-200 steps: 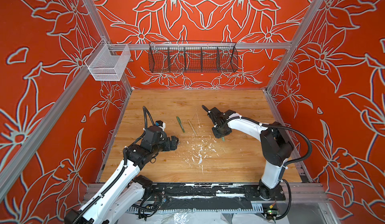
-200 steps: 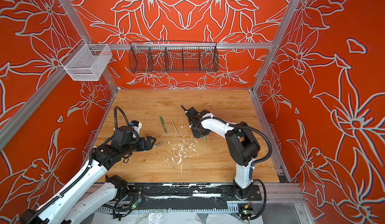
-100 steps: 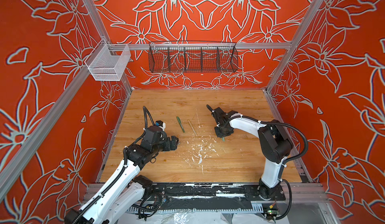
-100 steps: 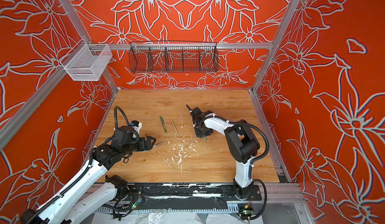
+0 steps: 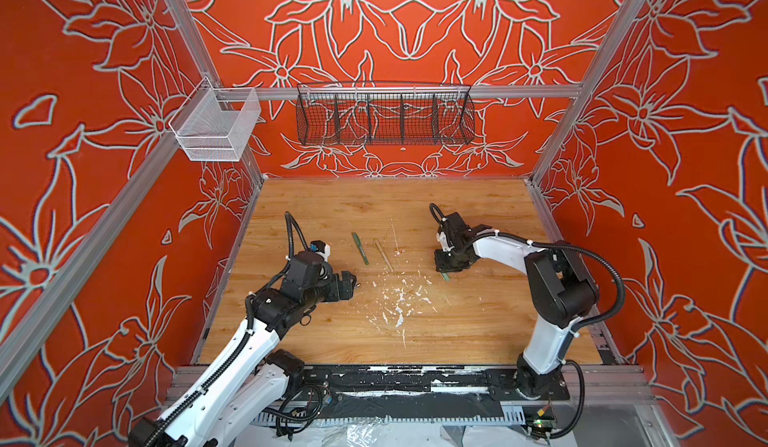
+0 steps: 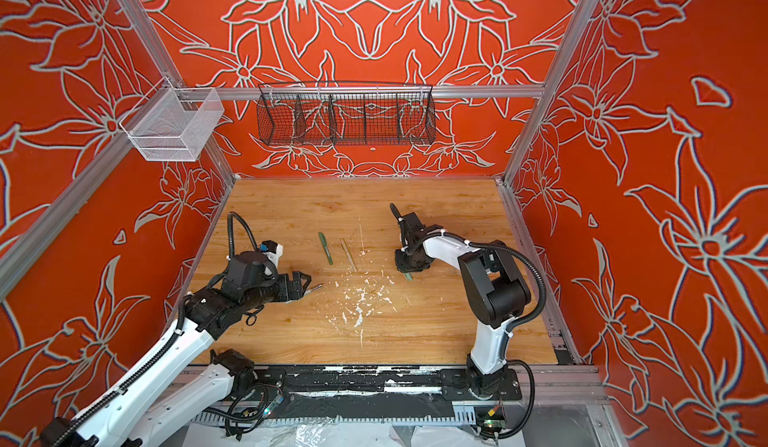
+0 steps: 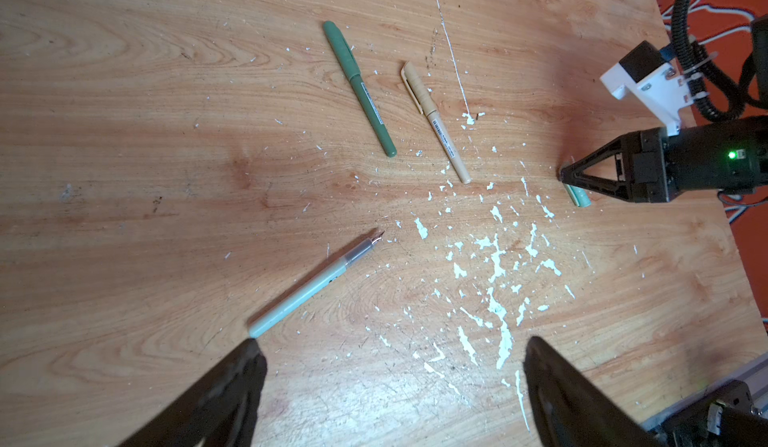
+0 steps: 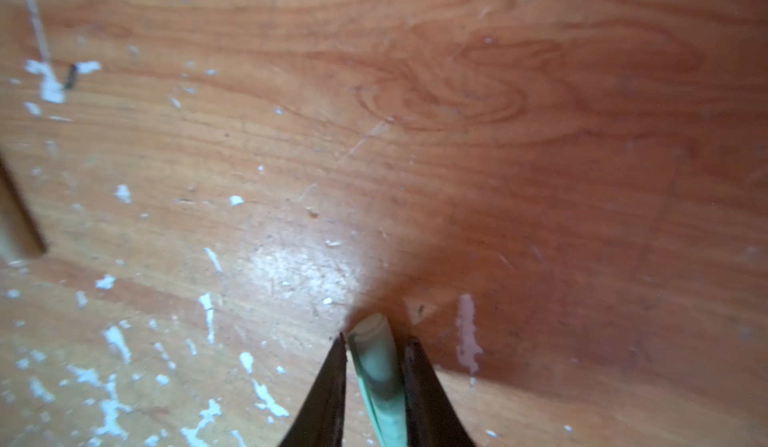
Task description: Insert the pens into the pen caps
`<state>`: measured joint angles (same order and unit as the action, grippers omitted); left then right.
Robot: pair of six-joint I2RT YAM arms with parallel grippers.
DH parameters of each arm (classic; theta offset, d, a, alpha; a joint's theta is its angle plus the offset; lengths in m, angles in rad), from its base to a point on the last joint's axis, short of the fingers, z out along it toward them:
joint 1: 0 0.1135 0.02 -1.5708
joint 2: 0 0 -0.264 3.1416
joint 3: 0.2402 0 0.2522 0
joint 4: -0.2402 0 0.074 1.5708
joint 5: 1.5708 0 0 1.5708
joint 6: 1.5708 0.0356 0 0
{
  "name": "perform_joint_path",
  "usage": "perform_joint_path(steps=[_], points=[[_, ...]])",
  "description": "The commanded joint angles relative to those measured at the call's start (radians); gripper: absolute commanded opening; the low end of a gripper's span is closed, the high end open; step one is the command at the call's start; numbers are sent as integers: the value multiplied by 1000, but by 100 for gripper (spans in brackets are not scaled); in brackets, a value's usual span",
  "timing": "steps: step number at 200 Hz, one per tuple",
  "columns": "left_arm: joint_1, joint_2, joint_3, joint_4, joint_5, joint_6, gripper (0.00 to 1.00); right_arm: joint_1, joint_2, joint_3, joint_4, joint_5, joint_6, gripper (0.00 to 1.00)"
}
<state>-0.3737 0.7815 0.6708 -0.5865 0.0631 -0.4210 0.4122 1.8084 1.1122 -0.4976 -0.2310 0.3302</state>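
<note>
A pale green pen cap [image 8: 374, 353] lies on the wooden table, and my right gripper [image 8: 376, 339] is slightly open around it; the cap's end pokes out below the gripper in both top views [image 5: 445, 276] [image 6: 409, 276]. The uncapped pale green pen [image 7: 316, 285] lies with its nib bare, just ahead of one fingertip of my open, empty left gripper [image 7: 392, 349]. In a top view only the pen's tip [image 6: 316, 287] shows beyond the left gripper [image 6: 303, 285]. A dark green pen [image 7: 360, 87] and a tan pen [image 7: 436, 122], each wearing its cap, lie side by side mid-table.
White paint flecks [image 5: 399, 299] are scattered across the table's middle. A black wire basket [image 5: 384, 114] hangs on the back rail and a white mesh basket [image 5: 216, 127] on the left rail. Aluminium posts and orange walls close the table's sides.
The right gripper has shifted slightly to the right and is opening around the pale green cap. The left arm has not moved.
</note>
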Motion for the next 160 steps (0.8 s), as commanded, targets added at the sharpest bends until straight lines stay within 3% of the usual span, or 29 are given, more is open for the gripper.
perform_joint_path(steps=[1,35,105,160], points=[[3,-1,-8,-7,2,-10,97,-22,-36,-35,38,-117,0,28],[2,-1,-8,-7,3,-12,97,-26,-12,7,-53,-30,-72,29],[2,-5,-11,-9,9,-15,97,-51,38,12,-22,-150,-98,28],[2,-4,-12,-17,14,-19,97,-60,69,21,-56,-117,-142,26]])
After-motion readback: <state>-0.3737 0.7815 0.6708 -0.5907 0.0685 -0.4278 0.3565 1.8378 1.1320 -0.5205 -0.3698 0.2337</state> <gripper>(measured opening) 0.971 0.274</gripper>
